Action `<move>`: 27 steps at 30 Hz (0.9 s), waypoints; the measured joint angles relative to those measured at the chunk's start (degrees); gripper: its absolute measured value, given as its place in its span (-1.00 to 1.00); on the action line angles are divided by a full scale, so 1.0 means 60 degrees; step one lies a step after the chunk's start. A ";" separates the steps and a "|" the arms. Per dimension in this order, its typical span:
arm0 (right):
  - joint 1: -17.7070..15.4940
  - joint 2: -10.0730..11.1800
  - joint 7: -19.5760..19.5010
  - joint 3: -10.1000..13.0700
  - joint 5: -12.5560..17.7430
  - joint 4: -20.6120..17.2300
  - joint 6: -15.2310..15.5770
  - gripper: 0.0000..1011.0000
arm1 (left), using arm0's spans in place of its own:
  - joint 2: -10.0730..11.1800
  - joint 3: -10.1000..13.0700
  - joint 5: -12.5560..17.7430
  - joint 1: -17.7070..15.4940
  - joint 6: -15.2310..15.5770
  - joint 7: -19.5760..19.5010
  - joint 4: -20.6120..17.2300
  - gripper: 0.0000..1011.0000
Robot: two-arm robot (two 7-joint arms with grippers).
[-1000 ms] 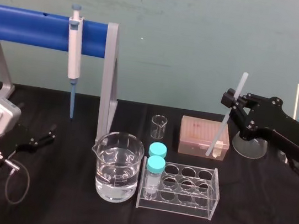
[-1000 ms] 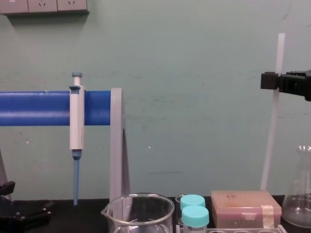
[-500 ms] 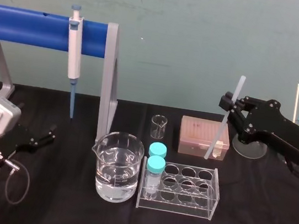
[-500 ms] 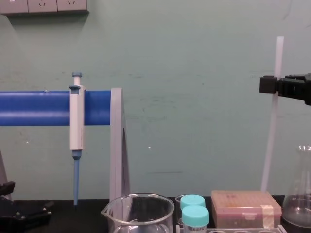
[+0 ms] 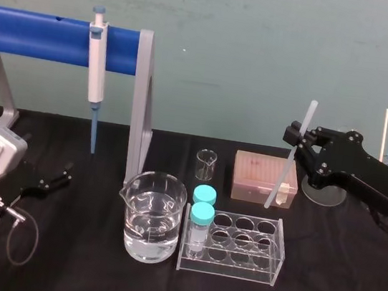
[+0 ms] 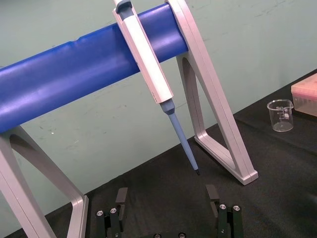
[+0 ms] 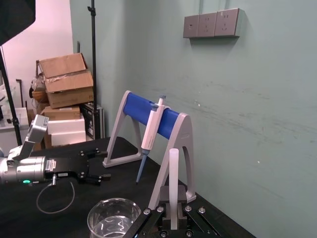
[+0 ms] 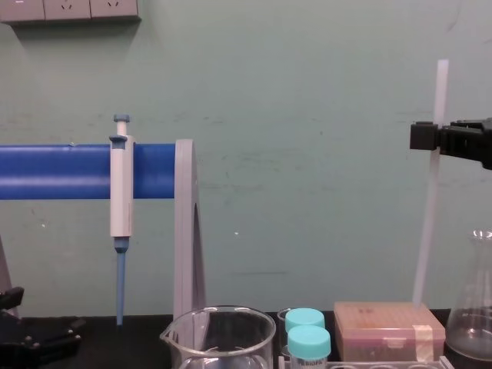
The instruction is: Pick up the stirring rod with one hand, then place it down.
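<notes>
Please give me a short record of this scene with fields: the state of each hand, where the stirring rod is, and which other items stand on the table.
right hand: shut on the stirring rod, raised over the right side of the table
stirring rod: nearly upright, slightly tilted, gripped in its upper part; lower end at the top of the tip box, contact unclear
left hand: open, idle, low at the left
pipette: hanging on the blue bar of the stand
beaker: holds clear liquid, beside the tube rack
capped tubes: two, at the rack's left end
</notes>
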 joint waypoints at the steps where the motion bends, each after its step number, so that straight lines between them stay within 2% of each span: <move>1: 0.0001 0.0001 0.0002 -0.0004 -0.0012 0.0000 0.0000 -0.86 | 0.0000 0.0000 0.0000 0.0000 0.0000 0.0000 0.0000 0.98; 10: -0.0072 0.0104 0.0131 -0.0047 -0.0018 -0.0043 0.0017 -0.86 | 0.0000 0.0000 0.0000 -0.0001 0.0001 0.0000 0.0000 0.98; 16: -0.0399 0.0293 0.0167 -0.0056 -0.0004 -0.0176 0.0022 -0.86 | 0.0000 0.0000 0.0000 -0.0001 0.0000 0.0000 0.0000 0.98; 23: -0.0646 0.0371 -0.0034 -0.0073 -0.0303 -0.0068 -0.0007 -0.86 | 0.0000 0.0000 0.0000 -0.0001 0.0000 0.0000 0.0000 0.98; 27: -0.0624 0.0263 -0.0081 -0.0142 -0.0507 0.0159 -0.0021 -0.86 | 0.0000 0.0000 0.0000 0.0000 0.0000 0.0000 0.0000 0.98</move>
